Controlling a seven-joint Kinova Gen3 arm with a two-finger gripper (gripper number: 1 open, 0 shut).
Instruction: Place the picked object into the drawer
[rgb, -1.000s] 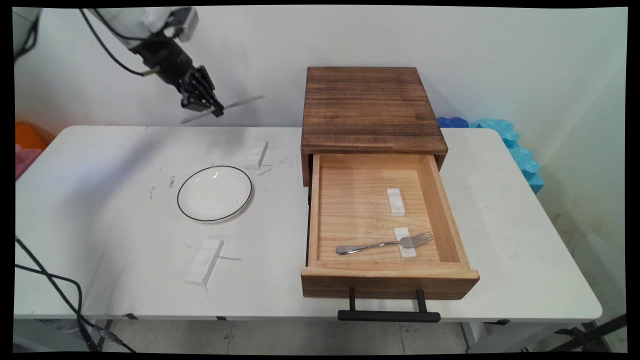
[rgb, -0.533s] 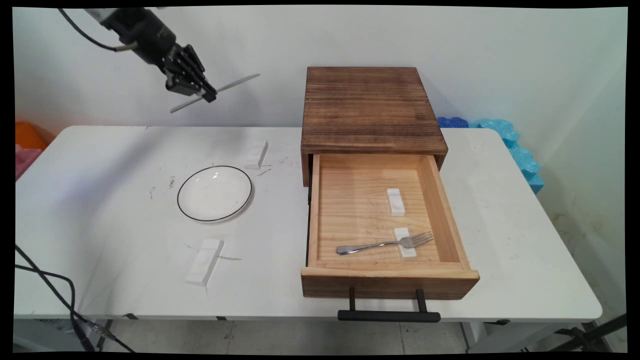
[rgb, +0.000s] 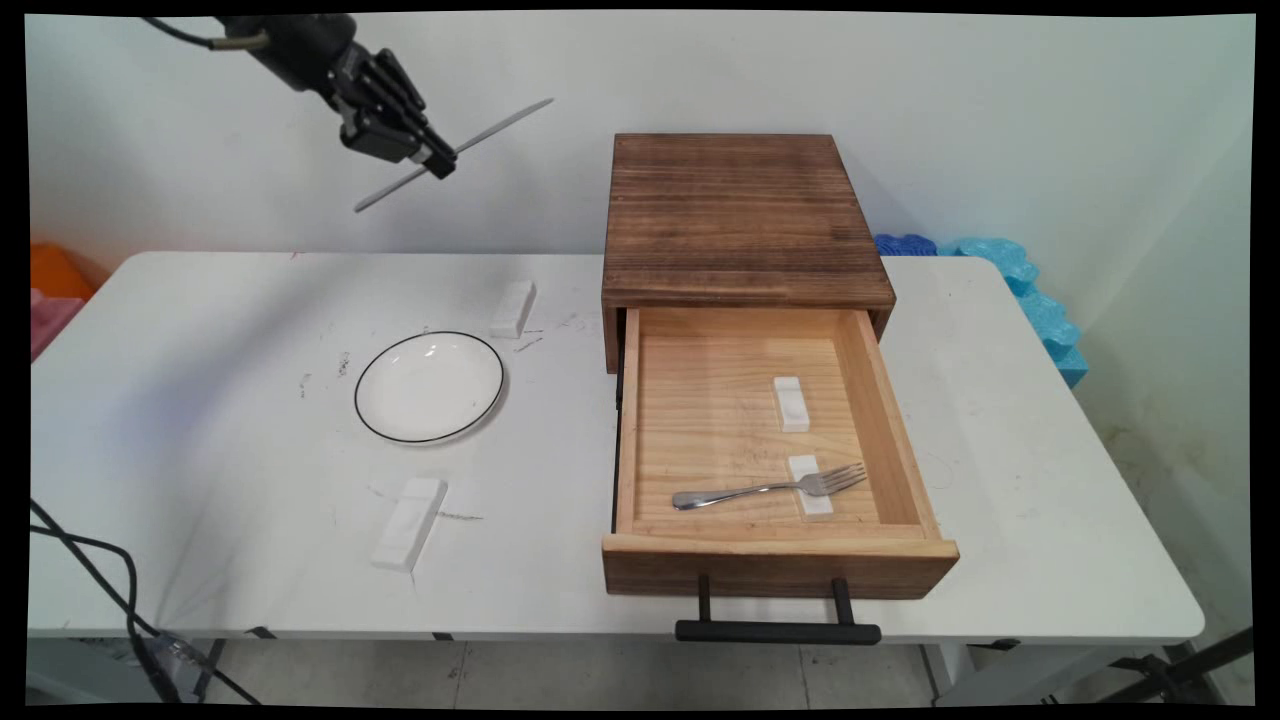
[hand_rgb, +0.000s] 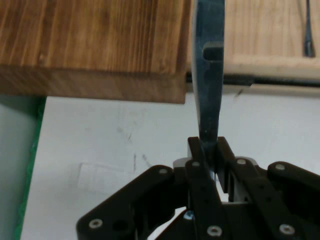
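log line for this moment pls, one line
claw: shut on knife, high above table's far left | drawer: open, fork inside on a white rest | plate: on table

no readable text, labels or signs

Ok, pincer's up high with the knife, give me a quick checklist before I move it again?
1. Pincer shut on knife: ok.
2. Knife clear of the table: ok, held high in the air.
3. Drawer open: ok.
4. Far rest in drawer free: ok.
5. Near rest in drawer free: not ok, fork lies across it.
6. Grip firmness: cannot tell.
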